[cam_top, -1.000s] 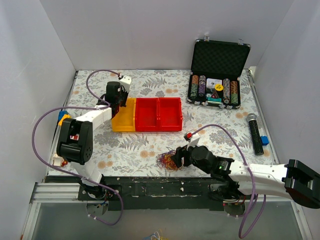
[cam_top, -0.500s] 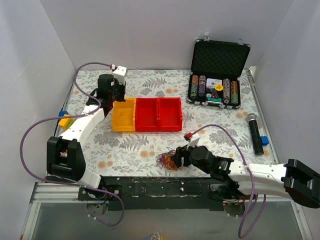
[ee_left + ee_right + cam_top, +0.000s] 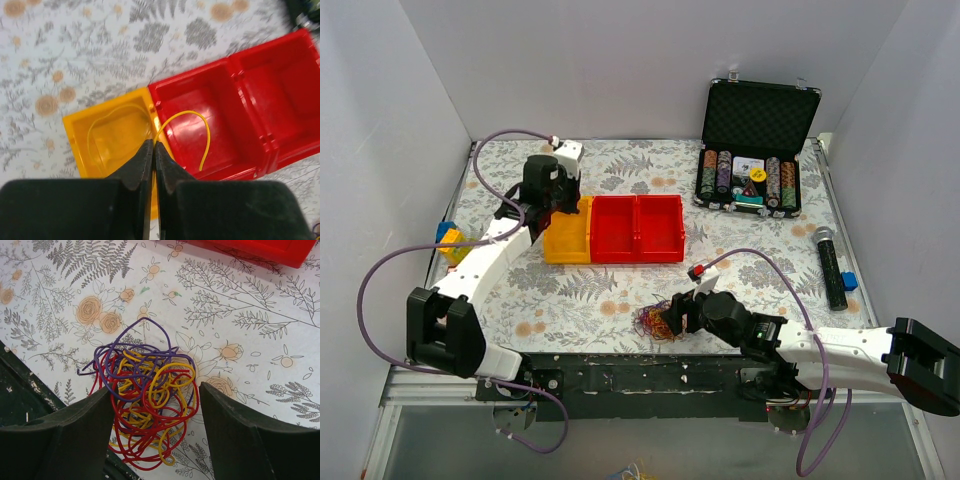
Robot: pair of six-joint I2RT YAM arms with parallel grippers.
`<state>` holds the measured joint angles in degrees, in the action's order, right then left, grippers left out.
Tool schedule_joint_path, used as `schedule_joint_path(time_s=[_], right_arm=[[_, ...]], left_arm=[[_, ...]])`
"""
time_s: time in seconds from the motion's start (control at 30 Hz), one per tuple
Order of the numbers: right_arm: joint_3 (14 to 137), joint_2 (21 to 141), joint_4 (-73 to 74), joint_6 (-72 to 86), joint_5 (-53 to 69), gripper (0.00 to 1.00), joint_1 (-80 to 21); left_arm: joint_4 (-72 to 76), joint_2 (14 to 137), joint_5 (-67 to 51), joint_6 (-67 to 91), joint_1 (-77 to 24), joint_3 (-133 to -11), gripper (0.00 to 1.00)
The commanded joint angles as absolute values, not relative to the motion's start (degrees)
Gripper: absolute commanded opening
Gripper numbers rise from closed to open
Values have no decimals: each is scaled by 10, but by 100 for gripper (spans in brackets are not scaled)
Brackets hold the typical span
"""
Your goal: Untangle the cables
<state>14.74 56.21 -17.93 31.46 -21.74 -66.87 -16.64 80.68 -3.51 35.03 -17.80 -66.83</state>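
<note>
The light, springy tangle of cables (image 3: 145,390) lies at the bench's (image 3: 740,240) six o'clock edge, between the fingers of the spread right claw (image 3: 156,390). I'd hook its outer purple loop (image 3: 150,322). The left claw (image 3: 153,145) pinches a yellow strand (image 3: 192,116) above the bins.

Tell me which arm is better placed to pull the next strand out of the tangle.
Right. The right gripper is open and straddles the cable tangle; the left gripper is shut on a yellow strand, far off over the bins.
</note>
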Motion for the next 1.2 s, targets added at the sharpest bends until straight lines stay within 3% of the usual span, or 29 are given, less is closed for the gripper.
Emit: schedule_joint_path(time_s=[0.0, 0.2, 0.5, 0.53, 0.67, 0.83, 1.0, 1.17], right_arm=[[143, 554, -195, 324, -221, 74, -671], [149, 557, -193, 324, -220, 74, -671], [153, 555, -189, 323, -221, 74, -671], [154, 556, -190, 323, -221, 74, -671], [160, 555, -185, 319, -222, 74, -671], [161, 543, -182, 312, -225, 74, -671], [161, 531, -184, 306, -224, 75, -671], [161, 519, -189, 304, -217, 70, -671]], left_arm=[[-170, 798, 39, 356, -177, -605, 0], [-111, 861, 133, 363, -177, -576, 0], [-97, 947, 175, 397, -176, -613, 0], [-98, 953, 176, 402, -176, -619, 6], [-127, 936, 146, 410, -175, -640, 50], [-160, 863, 62, 388, -176, -644, 77], [-241, 785, -83, 346, -179, -649, 92], [-259, 687, -238, 297, -258, -574, 93]])
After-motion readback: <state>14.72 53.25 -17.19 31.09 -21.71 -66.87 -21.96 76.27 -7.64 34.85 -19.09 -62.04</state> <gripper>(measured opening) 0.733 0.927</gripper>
